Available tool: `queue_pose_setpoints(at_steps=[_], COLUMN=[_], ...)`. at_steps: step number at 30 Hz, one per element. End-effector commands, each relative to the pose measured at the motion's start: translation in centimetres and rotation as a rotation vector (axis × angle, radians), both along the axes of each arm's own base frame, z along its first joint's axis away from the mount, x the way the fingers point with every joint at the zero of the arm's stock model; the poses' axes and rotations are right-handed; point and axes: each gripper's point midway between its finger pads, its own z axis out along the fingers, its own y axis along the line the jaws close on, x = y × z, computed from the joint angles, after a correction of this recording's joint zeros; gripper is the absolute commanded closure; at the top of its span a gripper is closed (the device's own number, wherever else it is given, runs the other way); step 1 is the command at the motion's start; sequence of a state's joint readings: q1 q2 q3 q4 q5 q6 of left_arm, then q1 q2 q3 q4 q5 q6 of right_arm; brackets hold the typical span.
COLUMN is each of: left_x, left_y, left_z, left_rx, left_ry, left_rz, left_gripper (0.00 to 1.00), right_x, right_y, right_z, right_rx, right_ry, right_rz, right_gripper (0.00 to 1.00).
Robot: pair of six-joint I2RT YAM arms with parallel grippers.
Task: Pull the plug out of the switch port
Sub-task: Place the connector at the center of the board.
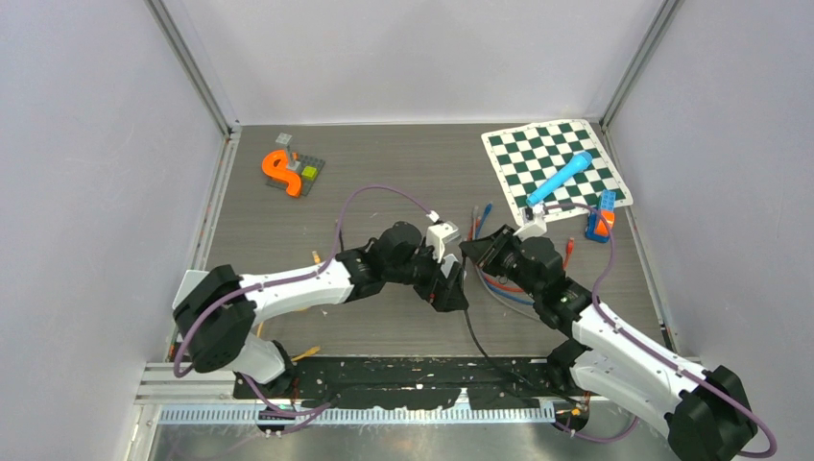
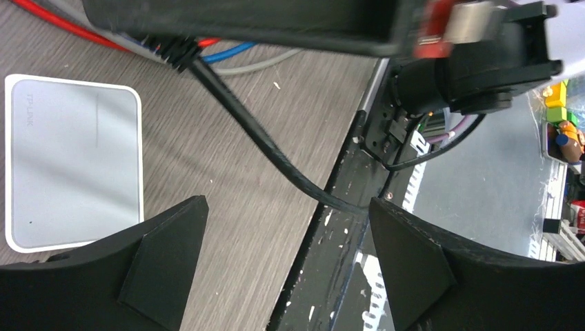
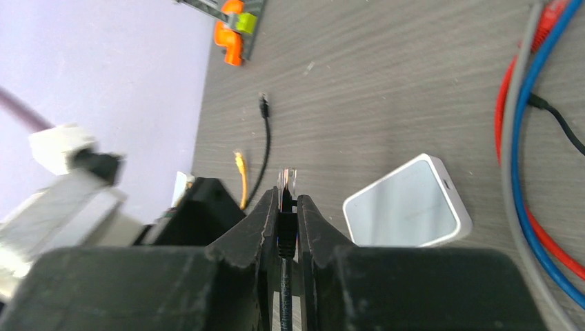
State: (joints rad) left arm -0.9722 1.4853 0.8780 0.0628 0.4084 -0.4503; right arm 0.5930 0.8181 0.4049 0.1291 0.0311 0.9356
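**A:** What has the right hand [image 3: 288, 200] got?

**B:** Its two dark, rough-faced fingers are pinched nearly together on the plug [image 3: 288, 178]. Only the clear plastic tip pokes out past them, and the black cable [image 3: 285, 289] runs back between the jaws.

**A:** And the left hand [image 2: 286, 207]?

**B:** Spread wide with nothing in it, hovering over the bench [image 2: 227, 227]. The same black cable passes under the gap without touching either finger.

**A:** Where is the plug relative to the switch [image 3: 407, 203]?

**B:** Apart from it. The switch is a flat white box with rounded corners and a glossy lid, lying on the grey wood-grain bench just to the right of the plug tip. The plug is plainly out of the port, held up clear of the switch.

**A:** What could go wrong now?

**B:** The grip is a thin pinch on smooth, hard plastic, so a tug from the stiff cable might twist the plug loose. The switch looks light and slick, and nothing is holding it down. If the cable drags across it, or across the bundle of red, blue and grey cables [image 3: 514, 158] beside it, the box could skid.
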Motion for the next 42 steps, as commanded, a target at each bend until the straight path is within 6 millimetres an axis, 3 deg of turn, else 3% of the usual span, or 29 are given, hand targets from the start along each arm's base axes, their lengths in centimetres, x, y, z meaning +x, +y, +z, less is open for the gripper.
queue_pose_setpoints(at_steps=[1, 10, 12, 14, 16, 18, 22, 27, 30, 35, 42], left_x=[0.7, 1.8, 2.1, 2.6, 3.3, 3.7, 5.1, 7.1, 8.0, 8.6, 9.0], left_y=[-2.5, -4.0, -3.7, -3.1, -2.4, -1.7, -0.5, 1.1, 1.8, 1.8, 1.4], left_z=[3.0, 3.2, 3.1, 2.6, 2.3, 2.0, 2.0, 1.9, 1.8, 2.1, 3.1], left_rx=[-0.106, -0.093, -0.079, -0.043, -0.018, -0.009, 0.0, 0.031, 0.052, 0.068, 0.067], left_ry=[-0.011, -0.039, -0.047, -0.057, -0.072, -0.068, -0.061, -0.044, -0.023, 0.008, 0.028], left_rz=[-0.038, -0.06, -0.042, -0.01, 0.033, 0.054, 0.109, 0.183, 0.219, 0.251, 0.263], left_gripper=[0.2, 0.66, 0.78, 0.99, 1.0, 1.0, 1.0, 1.0, 1.0, 1.0, 1.0], right_x=[0.2, -0.7, -0.6, -0.5, -0.5, -0.6, -1.2, -2.6, -3.5, -5.2, -5.7], right_y=[0.7, 1.8, 1.5, 1.1, 0.4, -0.1, -1.3, -2.8, -3.3, -1.4, 1.0], right_z=[5.1, 5.3, 4.8, 4.7, 3.7, 3.0, 1.3, -1.0, -1.3, -1.3, -2.4], right_rx=[0.075, 0.136, 0.114, 0.092, 0.053, 0.029, -0.045, -0.158, -0.204, -0.234, -0.345], right_ry=[-0.138, -0.105, -0.088, -0.086, -0.057, -0.043, -0.009, -0.003, -0.053, -0.141, -0.159], right_rz=[0.042, 0.112, 0.103, 0.096, 0.082, 0.074, 0.066, 0.08, 0.112, 0.308, 0.456], right_gripper=[0.95, 0.94, 0.9, 0.79, 0.62, 0.51, 0.38, 0.36, 0.36, 0.35, 0.34])
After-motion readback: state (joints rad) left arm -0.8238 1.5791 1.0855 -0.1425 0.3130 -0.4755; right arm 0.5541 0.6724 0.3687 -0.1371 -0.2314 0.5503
